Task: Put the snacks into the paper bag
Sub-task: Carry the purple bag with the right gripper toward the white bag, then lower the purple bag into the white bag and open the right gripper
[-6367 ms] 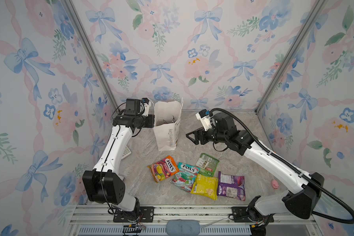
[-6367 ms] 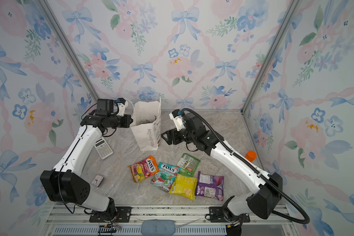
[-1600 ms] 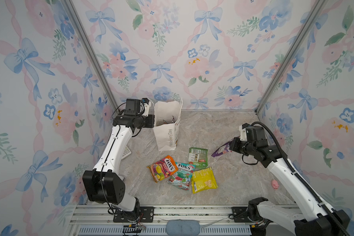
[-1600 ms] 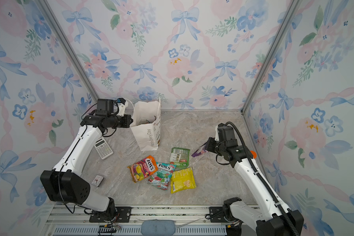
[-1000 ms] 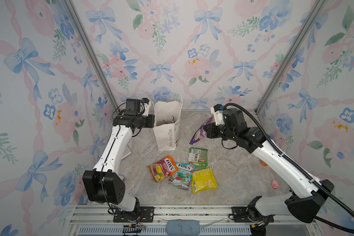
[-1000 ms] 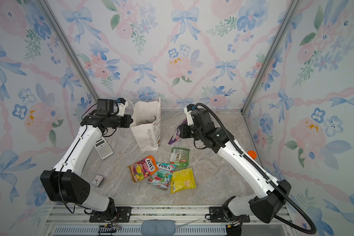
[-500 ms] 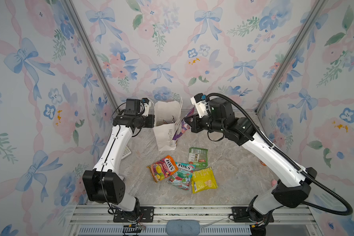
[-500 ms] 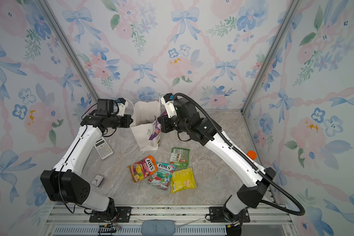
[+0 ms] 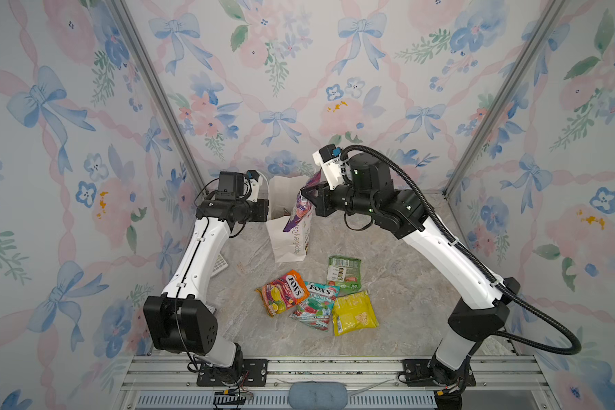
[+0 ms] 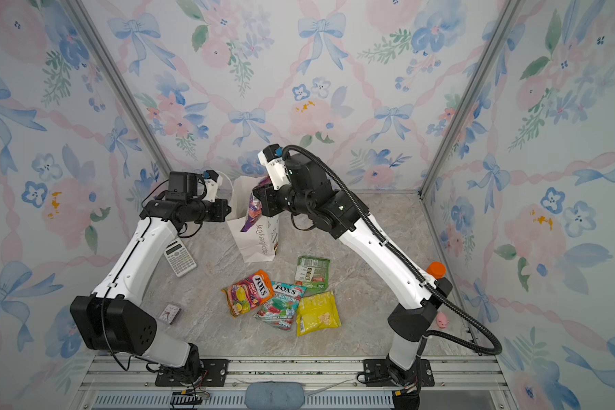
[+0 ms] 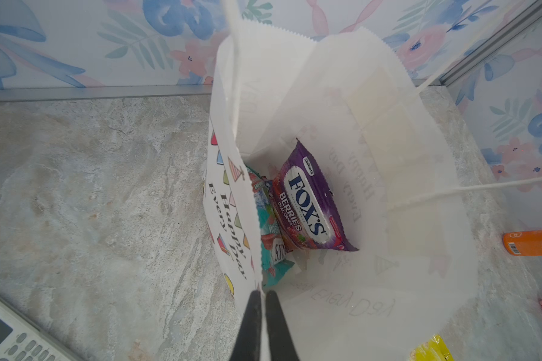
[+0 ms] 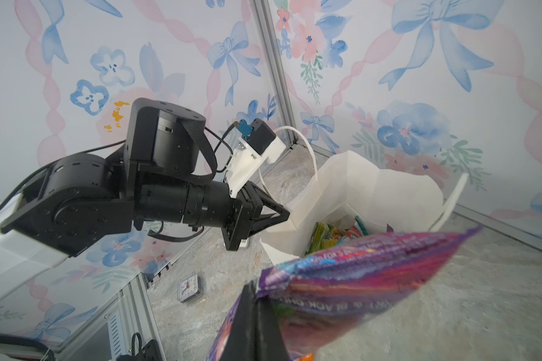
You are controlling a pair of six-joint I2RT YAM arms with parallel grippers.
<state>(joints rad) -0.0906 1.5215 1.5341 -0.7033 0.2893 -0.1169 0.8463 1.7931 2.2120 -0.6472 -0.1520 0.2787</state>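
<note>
The white paper bag (image 9: 287,245) (image 10: 254,245) stands open at the back of the table. My left gripper (image 11: 262,292) (image 9: 265,213) is shut on the bag's rim at its left side. My right gripper (image 12: 257,290) (image 9: 308,193) is shut on the middle of one side of a purple snack packet (image 9: 297,213) (image 10: 251,211) (image 12: 357,275), which hangs over the bag's mouth. Inside the bag lie a purple FOX'S packet (image 11: 310,203) and a teal packet (image 11: 269,237). On the table in front lie orange (image 9: 283,291), teal (image 9: 316,301), yellow (image 9: 354,312) and green (image 9: 343,271) snacks.
A calculator (image 10: 180,257) and a small clock (image 10: 169,314) lie on the left under my left arm. An orange-capped bottle (image 10: 435,269) and a pink pig toy (image 10: 441,321) sit by the right wall, behind my right arm.
My right gripper has carried the purple packet from the right side of the table up and leftward to the bag's mouth. The left arm has kept still, holding the rim.
</note>
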